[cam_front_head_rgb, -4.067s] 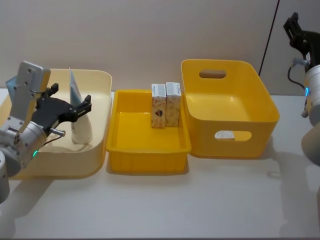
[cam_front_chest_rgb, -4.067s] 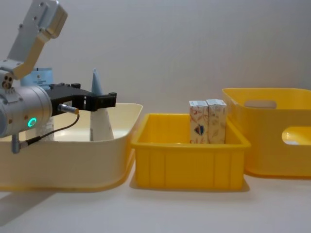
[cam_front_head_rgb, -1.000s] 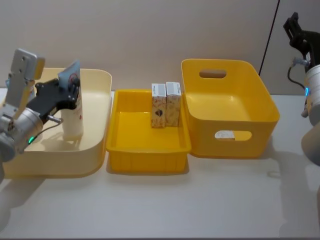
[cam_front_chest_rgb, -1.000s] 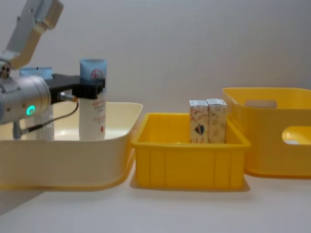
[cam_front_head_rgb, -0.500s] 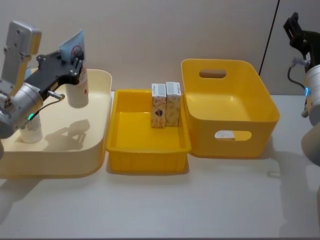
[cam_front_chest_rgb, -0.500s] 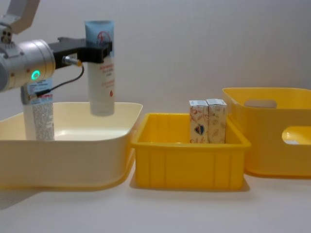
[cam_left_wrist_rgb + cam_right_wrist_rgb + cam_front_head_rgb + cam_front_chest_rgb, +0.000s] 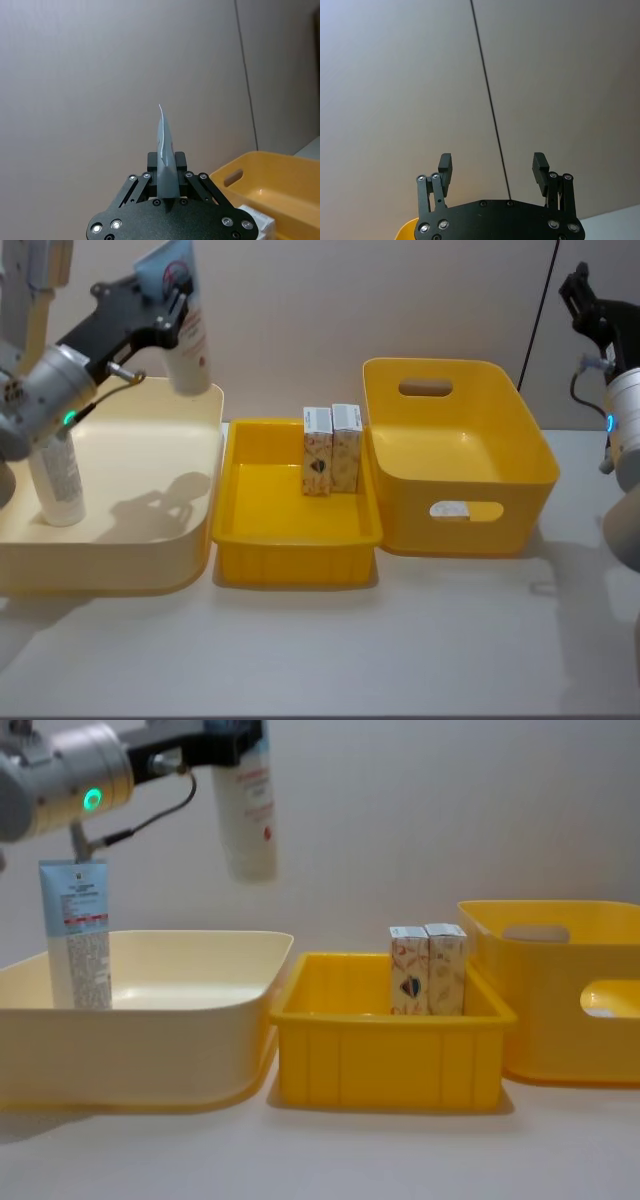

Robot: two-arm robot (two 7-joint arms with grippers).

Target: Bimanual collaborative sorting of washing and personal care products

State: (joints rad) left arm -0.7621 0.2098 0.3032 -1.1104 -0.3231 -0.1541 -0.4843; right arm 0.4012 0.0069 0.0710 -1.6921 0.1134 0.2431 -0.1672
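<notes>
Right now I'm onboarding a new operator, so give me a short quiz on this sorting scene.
1. True or false: the left gripper holds a white tube lifted clear of the cream bin.
2. The two cartons stand in: A) the cream bin, B) the shallow yellow tray, C) the deep yellow bin.
3. Fill in: the right gripper, raised at far right, is ____.
Key: 1 true; 2 B; 3 open.

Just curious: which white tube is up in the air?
The tube held by the left end effector above the cream bin; the other tube stands inside.
</notes>
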